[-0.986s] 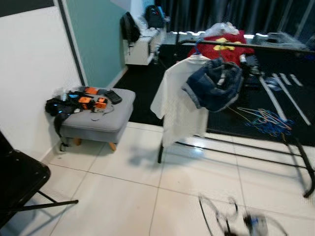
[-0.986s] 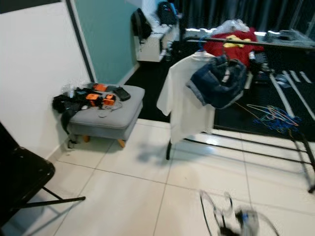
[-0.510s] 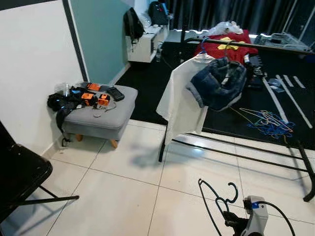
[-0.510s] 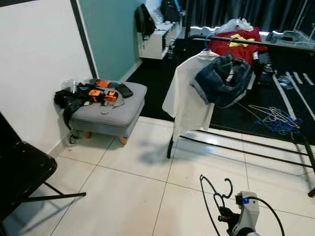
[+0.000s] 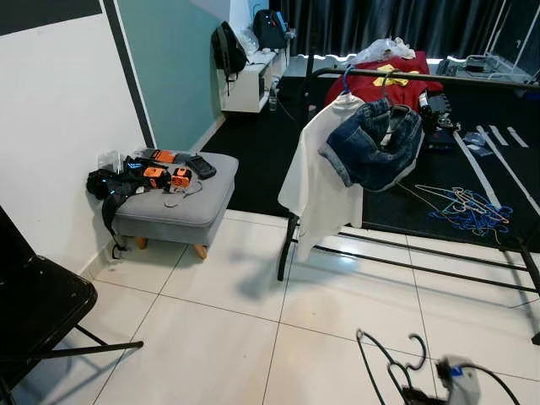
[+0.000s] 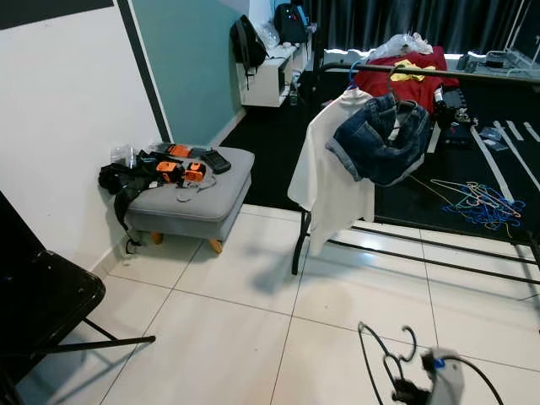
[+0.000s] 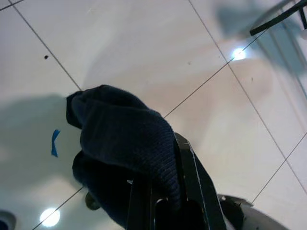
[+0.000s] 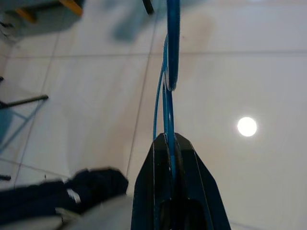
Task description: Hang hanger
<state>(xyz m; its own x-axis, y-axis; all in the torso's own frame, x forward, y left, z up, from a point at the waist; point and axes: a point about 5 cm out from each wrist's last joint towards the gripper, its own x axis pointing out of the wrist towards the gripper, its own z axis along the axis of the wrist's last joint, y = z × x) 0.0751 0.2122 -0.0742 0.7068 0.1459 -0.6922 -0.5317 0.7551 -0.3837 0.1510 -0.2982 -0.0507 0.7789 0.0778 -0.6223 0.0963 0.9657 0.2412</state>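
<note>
right wrist view has the right hand [image 8: 168,143] clamped on a blue hanger [image 8: 170,72], left hand [image 7: 163,191] gripping dark cloth [image 7: 124,143]; carrying step, next reach the rack rail [image 5: 439,78]

Head stereo downward; wrist cameras floorward.

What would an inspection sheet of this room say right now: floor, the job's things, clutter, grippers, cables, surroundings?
Surface: white tiled floor, glossy, with dark carpet beyond.
Job's things: hanger pinched in the right gripper; rack ahead, carrying a white shirt and jeans.
Clutter: loose hangers piled on the carpet; straps and orange gadgets on a grey stool.
Grippers: right shut on the hanger; left gripper shut on a dark cloth.
Cables: a black one loops off the right arm.
Surroundings: black chair at left, teal wall, dark curtains.
</note>
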